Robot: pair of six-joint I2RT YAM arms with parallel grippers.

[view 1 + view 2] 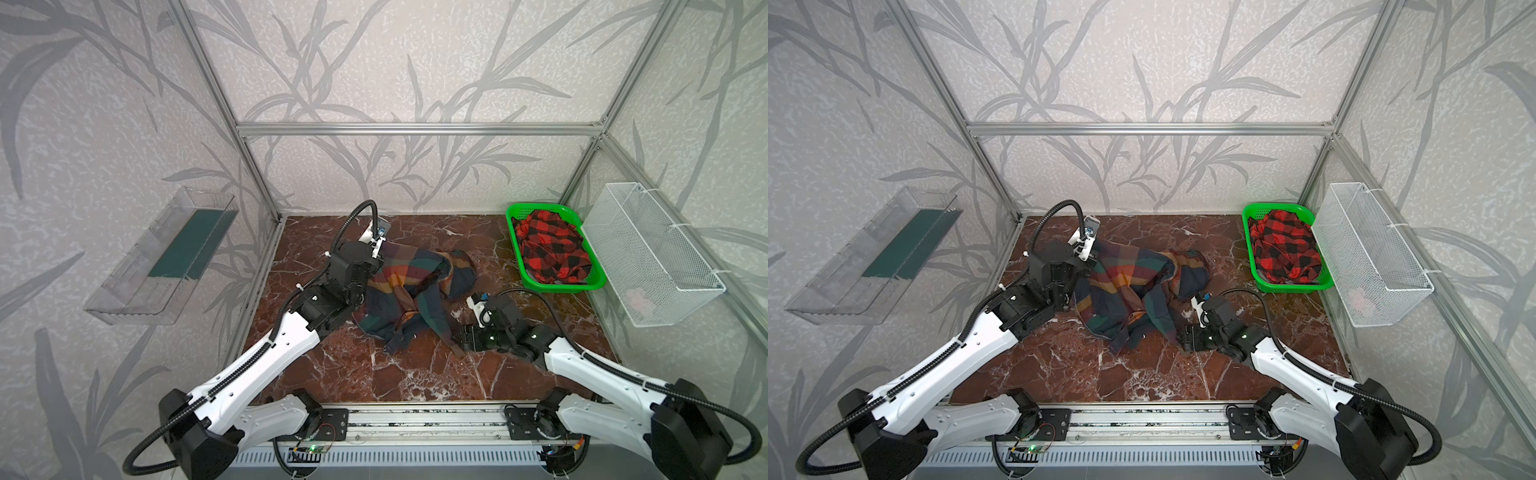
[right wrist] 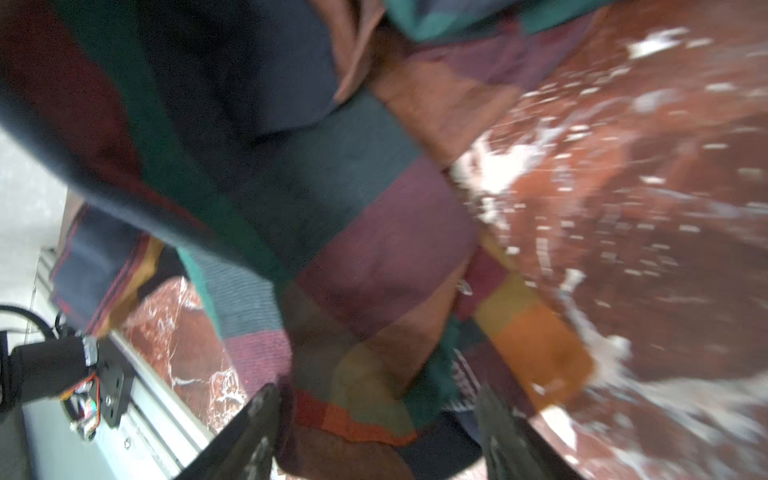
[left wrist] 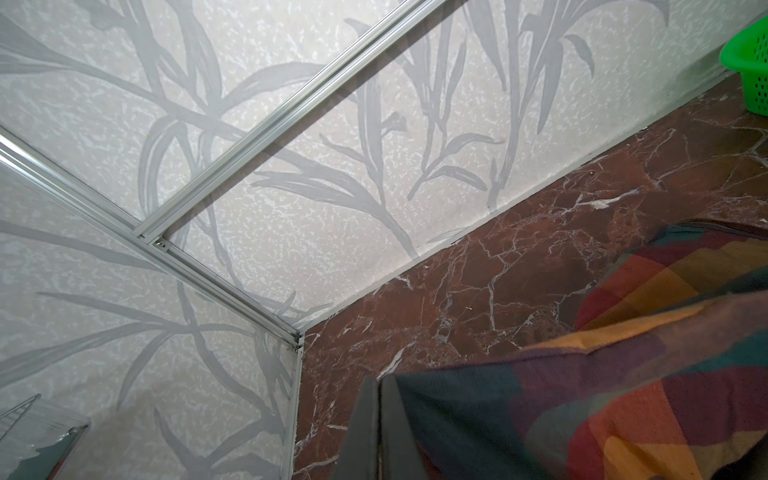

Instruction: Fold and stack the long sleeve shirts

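Note:
A plaid long sleeve shirt (image 1: pixel 411 291) (image 1: pixel 1125 286) in navy, orange, green and red blocks lies crumpled mid-table. My left gripper (image 1: pixel 383 249) (image 1: pixel 1090 249) (image 3: pixel 379 380) sits at its far left corner, jaws pressed shut with the shirt's edge (image 3: pixel 623 395) running off from the fingertips. My right gripper (image 1: pixel 459 343) (image 1: pixel 1183 338) (image 2: pixel 378 388) lies low at the shirt's near right side, open, with a fold of the cloth (image 2: pixel 374 249) between its spread fingers. A red-and-black check shirt (image 1: pixel 552 249) (image 1: pixel 1285 249) is bunched inside the green basket (image 1: pixel 536 206) (image 1: pixel 1279 205) (image 3: pixel 748 62).
The marble table (image 1: pixel 415 374) is walled at the back and both sides by a metal frame. A white wire basket (image 1: pixel 656 257) hangs on the right wall beside the green basket. A clear plastic tray (image 1: pixel 166 257) hangs on the left wall.

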